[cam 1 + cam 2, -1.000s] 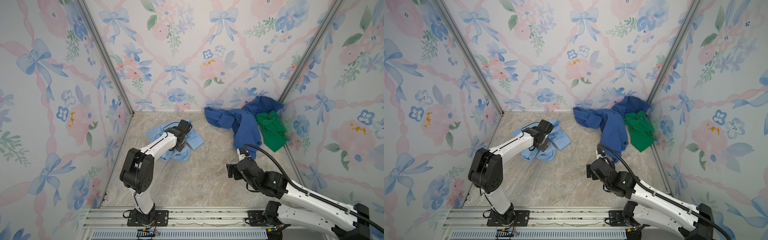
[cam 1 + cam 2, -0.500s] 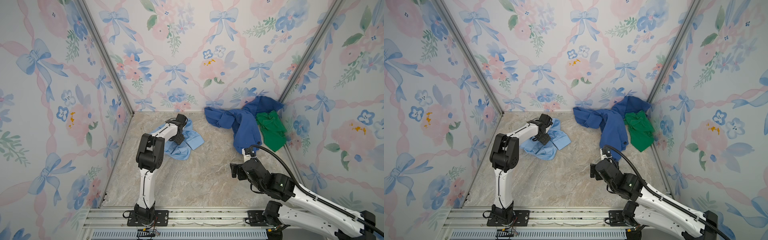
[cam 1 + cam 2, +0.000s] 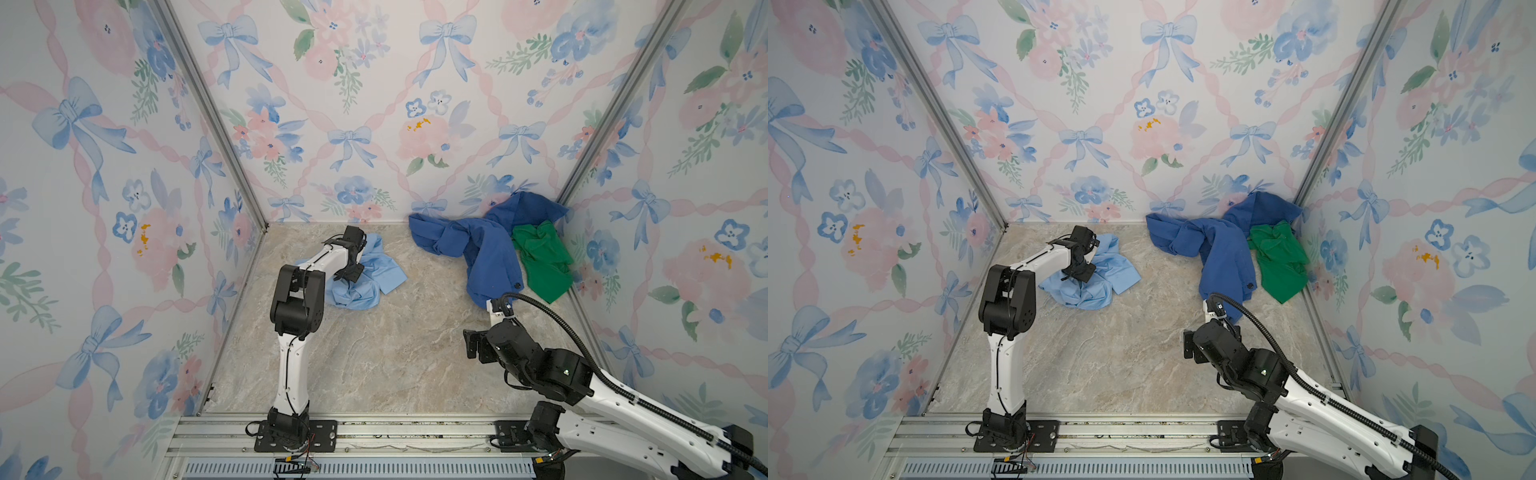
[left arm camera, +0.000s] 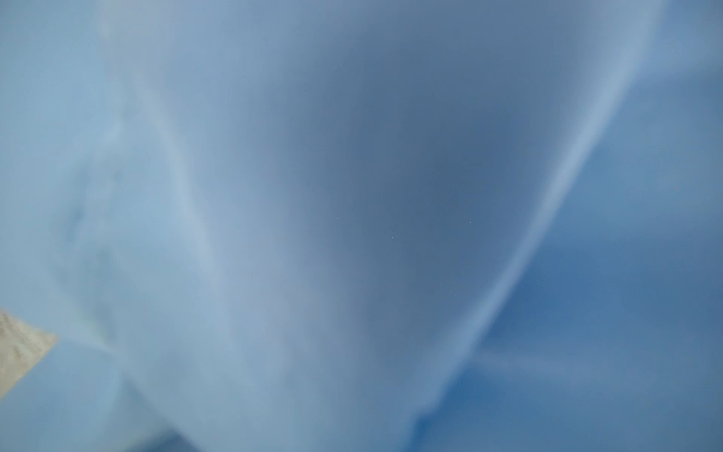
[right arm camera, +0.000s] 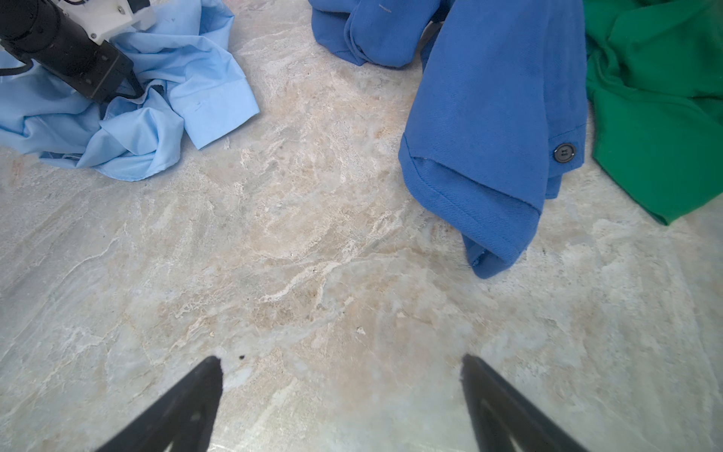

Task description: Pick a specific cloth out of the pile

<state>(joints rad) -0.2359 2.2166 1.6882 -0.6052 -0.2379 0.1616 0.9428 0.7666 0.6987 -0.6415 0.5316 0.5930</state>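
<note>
Right wrist view: the left gripper (image 5: 139, 88) is seen with its jaws closed together on a bunched fold of the cloth (image 5: 195, 78); the fabric is puckered toward the tip.
Left wrist view: the frame is filled by blurred pale-blue fabric, and the fingers cannot be made out there.
Cloth: the crumpled pale sky-blue garment is spread on the marble tabletop (image 3: 395, 353), well apart from the royal-blue garment (image 3: 486, 249), to that garment's left in both top views.
Right gripper (image 5: 340, 364): the jaws are held wide apart with nothing between them, over bare tabletop, near the lower hem of the royal-blue garment and not touching it.
Royal-blue garment: it is heaped against the back wall and trails forward; a dark button (image 5: 564, 152) is seen by its hem.
Green cloth (image 3: 544, 266): it is laid touching the royal-blue garment, on the side away from the cloth.
Pile: only the royal-blue garment and the green cloth are heaped together.
</note>
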